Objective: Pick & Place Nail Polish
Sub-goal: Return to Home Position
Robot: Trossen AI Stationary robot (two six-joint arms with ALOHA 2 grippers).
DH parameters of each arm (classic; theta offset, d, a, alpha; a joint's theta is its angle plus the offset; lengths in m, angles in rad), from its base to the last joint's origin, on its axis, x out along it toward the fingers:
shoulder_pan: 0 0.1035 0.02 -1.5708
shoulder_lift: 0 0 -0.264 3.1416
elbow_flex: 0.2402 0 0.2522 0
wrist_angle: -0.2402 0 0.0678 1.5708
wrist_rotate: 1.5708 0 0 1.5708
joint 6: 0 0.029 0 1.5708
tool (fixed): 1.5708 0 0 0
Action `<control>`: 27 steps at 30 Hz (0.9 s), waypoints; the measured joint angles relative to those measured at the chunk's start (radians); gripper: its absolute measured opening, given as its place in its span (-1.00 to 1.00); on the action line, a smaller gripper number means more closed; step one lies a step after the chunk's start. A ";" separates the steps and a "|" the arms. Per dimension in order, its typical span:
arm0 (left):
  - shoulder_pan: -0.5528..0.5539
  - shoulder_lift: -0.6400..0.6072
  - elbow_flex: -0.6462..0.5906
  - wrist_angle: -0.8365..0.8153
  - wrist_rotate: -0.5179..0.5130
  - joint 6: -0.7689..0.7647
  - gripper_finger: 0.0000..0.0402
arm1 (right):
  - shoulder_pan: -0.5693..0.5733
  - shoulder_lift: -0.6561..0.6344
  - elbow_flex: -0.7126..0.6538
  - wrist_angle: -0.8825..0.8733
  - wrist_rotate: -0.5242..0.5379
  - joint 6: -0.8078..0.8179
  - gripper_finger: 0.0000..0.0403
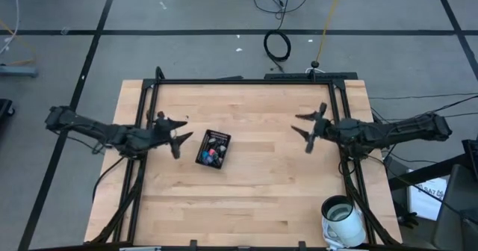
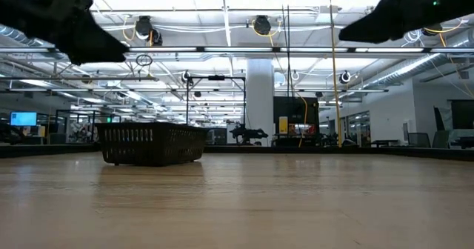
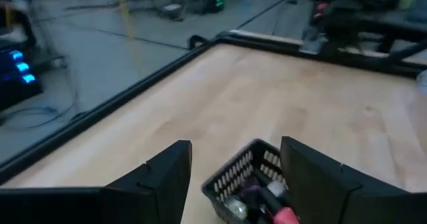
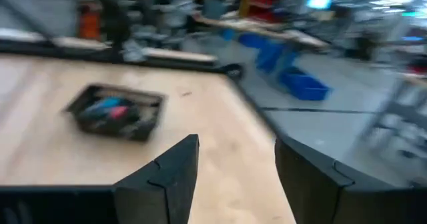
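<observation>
A small black slotted tray (image 1: 213, 149) stands on the wooden table (image 1: 254, 199), left of the middle; it also shows as the tray (image 2: 152, 144), the tray (image 3: 248, 179) and the tray (image 4: 117, 112). Several tiny nail polish bottles (image 1: 212, 155) lie inside it, red, blue and dark ones, also seen as bottles (image 4: 112, 111). My left gripper (image 1: 178, 133) hovers open just left of the tray, above the table. My right gripper (image 1: 305, 131) hovers open to the right of the middle, far from the tray. Neither holds anything.
A white cup-like container (image 1: 343, 219) stands at the table's near right corner. A black frame (image 1: 246, 81) runs along the table's far edge and down both sides. Bare wood lies between the tray and my right gripper.
</observation>
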 joint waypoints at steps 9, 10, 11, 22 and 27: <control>0.056 -0.262 -0.164 0.002 0.056 0.022 0.12 | -0.001 -0.182 -0.008 -0.184 -0.056 0.144 -0.09; 0.061 -0.278 -0.178 -0.001 0.073 0.022 0.12 | 0.000 -0.198 -0.008 -0.207 -0.065 0.155 -0.09; 0.066 -0.292 -0.189 -0.002 0.084 0.022 0.12 | 0.000 -0.215 -0.008 -0.226 -0.084 0.163 -0.09; 0.086 -0.349 -0.231 -0.002 0.110 0.043 0.12 | 0.000 -0.440 -0.008 -0.358 -0.148 0.167 -0.09; 0.086 -0.349 -0.231 -0.002 0.110 0.035 0.12 | 0.000 -0.545 -0.066 -0.377 -0.131 0.163 -0.08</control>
